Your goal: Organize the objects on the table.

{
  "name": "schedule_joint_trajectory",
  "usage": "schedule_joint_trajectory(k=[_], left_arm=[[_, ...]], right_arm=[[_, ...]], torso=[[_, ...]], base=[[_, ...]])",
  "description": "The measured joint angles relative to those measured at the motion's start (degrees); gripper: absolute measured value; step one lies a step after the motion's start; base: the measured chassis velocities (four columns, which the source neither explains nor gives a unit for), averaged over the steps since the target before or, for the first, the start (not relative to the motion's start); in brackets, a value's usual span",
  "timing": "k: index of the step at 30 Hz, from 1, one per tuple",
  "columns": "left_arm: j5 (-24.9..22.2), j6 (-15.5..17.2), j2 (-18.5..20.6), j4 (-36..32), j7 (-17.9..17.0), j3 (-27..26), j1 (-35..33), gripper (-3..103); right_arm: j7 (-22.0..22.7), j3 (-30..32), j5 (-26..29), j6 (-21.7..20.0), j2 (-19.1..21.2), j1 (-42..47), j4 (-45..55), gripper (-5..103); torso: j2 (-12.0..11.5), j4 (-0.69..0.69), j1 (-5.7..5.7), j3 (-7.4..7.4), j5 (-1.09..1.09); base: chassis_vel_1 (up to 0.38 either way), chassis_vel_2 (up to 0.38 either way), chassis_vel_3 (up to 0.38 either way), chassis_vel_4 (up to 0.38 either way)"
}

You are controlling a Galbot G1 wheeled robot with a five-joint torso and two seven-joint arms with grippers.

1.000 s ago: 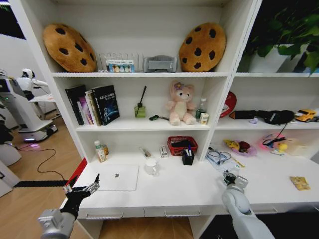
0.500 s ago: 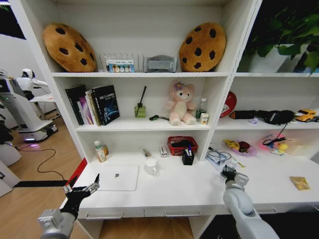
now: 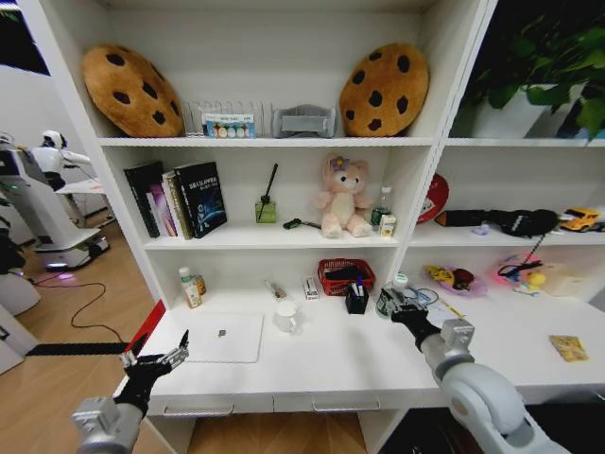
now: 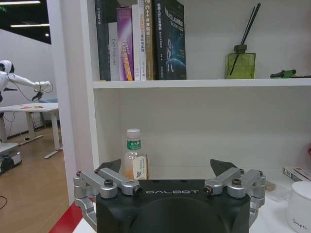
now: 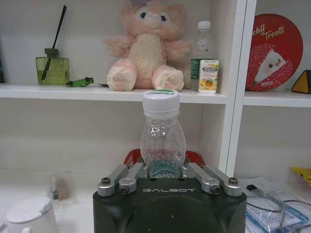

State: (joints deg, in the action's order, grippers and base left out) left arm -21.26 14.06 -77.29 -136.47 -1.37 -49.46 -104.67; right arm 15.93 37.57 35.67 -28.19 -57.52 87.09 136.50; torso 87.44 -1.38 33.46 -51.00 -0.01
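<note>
the right pincer [image 3: 397, 305] is raised above the white worktop [image 3: 359, 364], just in front of the shelf upright and beside the black pen cup [image 3: 356, 299]. it is clenched on a small clear bottle [image 3: 400, 287] with a white cap; in the right wrist view the bottle [image 5: 162, 136] stands upright between the two fingers, its lower body pinched by them and its cap well above them. behind it in that view sit the pink plush bear [image 5: 148, 46] and another bottle [image 5: 202, 53] on the middle shelf.

the left pincer [image 3: 154, 363] hangs at the near left corner of the worktop, its fingers spread wide and holding nothing. in the left wrist view it [image 4: 170, 172] faces the shelf unit, with a small drink bottle [image 4: 133, 155] standing on the worktop beyond it and a row of books [image 4: 141, 41] on the shelf above.

on the worktop the silver laptop [image 3: 223, 338] lies shut near the left end, with a white mug [image 3: 286, 316] just beside its far right corner. a red basket [image 3: 345, 275] stands at the back, touching the pen cup. a flat yellow packet [image 3: 568, 347] lies well apart, near the right end.
</note>
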Motion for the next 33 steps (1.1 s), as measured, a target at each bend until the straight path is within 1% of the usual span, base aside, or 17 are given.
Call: schedule_joint_trajectory(k=[9, 15, 17, 20, 21, 23, 27, 28, 30, 33], left_arm=[[0.0, 0.0, 0.0, 0.0, 0.0, 0.0, 0.0, 100], [0.0, 0.0, 0.0, 0.0, 0.0, 0.0, 0.0, 100], [0.0, 0.0, 0.0, 0.0, 0.01, 0.0, 0.0, 100], [0.0, 0.0, 0.0, 0.0, 0.01, 0.0, 0.0, 100], [0.0, 0.0, 0.0, 0.0, 0.01, 0.0, 0.0, 100], [0.0, 0.0, 0.0, 0.0, -0.01, 0.0, 0.0, 100], [0.0, 0.0, 0.0, 0.0, 0.0, -0.01, -0.01, 100], [0.0, 0.0, 0.0, 0.0, 0.0, -0.01, -0.01, 100], [0.0, 0.0, 0.0, 0.0, 0.0, 0.0, 0.0, 100], [0.0, 0.0, 0.0, 0.0, 0.0, -0.01, 0.01, 100]], right_arm=[[2.09, -0.16, -1.31, -0.6, -1.2, 1.39, 1.63, 25], [2.62, -0.49, -1.6, -0.56, -1.32, 1.43, 1.63, 25], [2.73, -0.73, -1.81, -0.47, -1.39, 1.41, 1.61, 25], [2.76, -0.92, -2.02, -0.29, -1.47, 1.42, 1.47, 25], [2.77, -1.09, -2.29, 0.11, -1.53, 1.47, 1.24, 25], [2.71, -1.21, -2.66, 0.51, -1.62, 1.6, 1.05, 25], [2.56, -1.36, -2.78, 0.76, -1.81, 1.94, 1.04, 25], [2.01, -1.36, -2.83, 0.77, -1.91, 2.17, 1.04, 25], [1.62, -1.35, -2.83, 0.76, -1.99, 2.3, 1.04, 25], [1.19, -1.36, -2.7, 0.77, -2.05, 2.21, 0.78, 25]], torso=[[-0.01, 0.01, 0.02, -0.01, 0.01], [0.0, 0.02, 0.01, 0.0, 0.0], [-0.01, 0.0, -0.01, -0.01, 0.03], [0.0, 0.01, -0.01, 0.0, -0.02], [0.0, 0.0, -0.01, 0.0, 0.02], [0.01, 0.02, -0.04, 0.01, 0.0], [0.04, 0.02, -0.08, 0.03, 0.01], [0.03, -0.01, -0.07, 0.02, -0.01], [0.03, -0.03, -0.06, 0.01, 0.02], [-0.03, 0.03, 0.05, -0.02, 0.0]], base=[[0.03, -0.026, -0.027, 0.036], [0.15, -0.162, -0.176, 0.158], [0.218, -0.223, -0.209, 0.216], [0.236, -0.232, -0.212, 0.239], [0.227, -0.245, -0.242, 0.234], [0.226, -0.228, -0.24, 0.22], [0.162, -0.166, -0.177, 0.148], [0.029, -0.019, -0.12, 0.098], [0.0, 0.0, 0.0, 0.0], [-0.06, -0.012, 0.074, -0.006]])
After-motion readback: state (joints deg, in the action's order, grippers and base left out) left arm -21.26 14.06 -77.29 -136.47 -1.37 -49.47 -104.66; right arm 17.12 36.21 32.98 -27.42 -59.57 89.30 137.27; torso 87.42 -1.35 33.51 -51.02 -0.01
